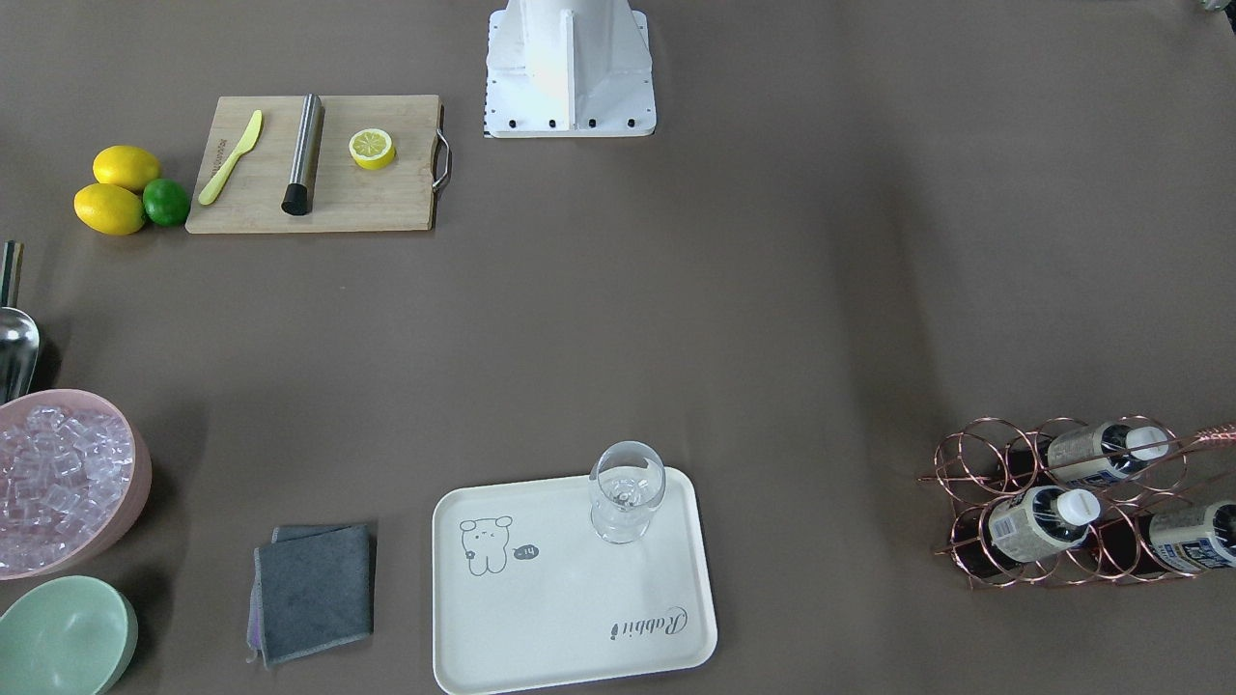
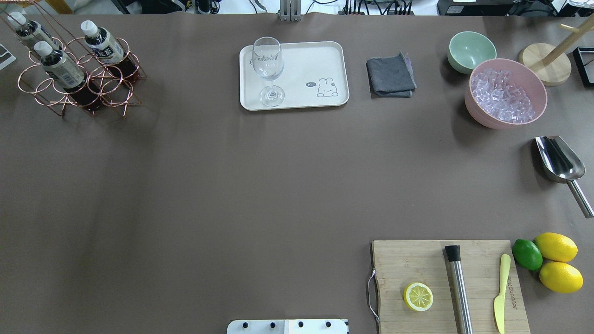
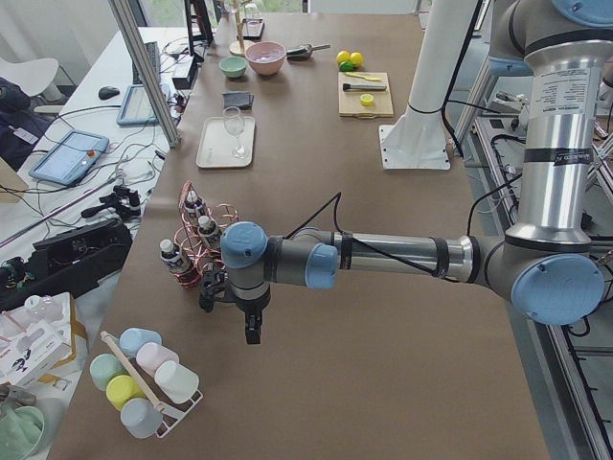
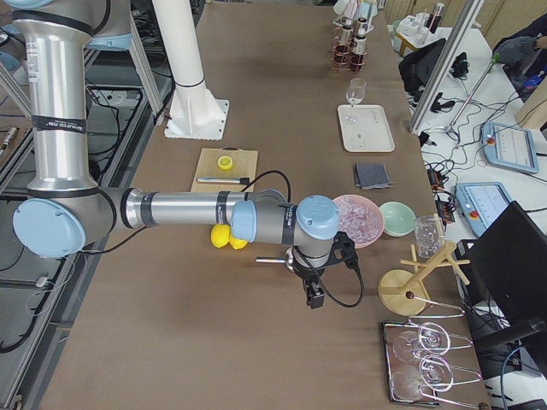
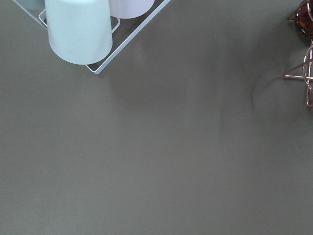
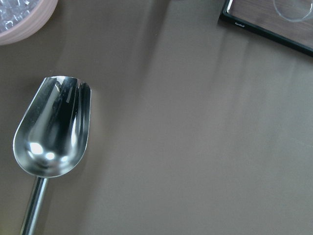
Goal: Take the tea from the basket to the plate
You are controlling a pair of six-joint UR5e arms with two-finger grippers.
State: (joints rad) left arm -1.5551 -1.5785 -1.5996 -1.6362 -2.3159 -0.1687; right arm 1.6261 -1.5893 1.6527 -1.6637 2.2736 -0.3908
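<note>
All three tea bottles (image 2: 57,65) sat in the basket (image 2: 106,90) at the tabletop's (image 2: 232,185) far left corner. The plate (image 2: 301,60), well apart from it, carried a wine glass (image 2: 268,65). The left gripper (image 3: 251,331) hung near the basket and the right gripper (image 4: 314,295) near the scoop (image 6: 54,132). Honestly couldn't tell how wide either one's fingers were.

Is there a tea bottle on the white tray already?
No, only a wine glass stands on the tray; the three tea bottles sit in the basket.
</note>
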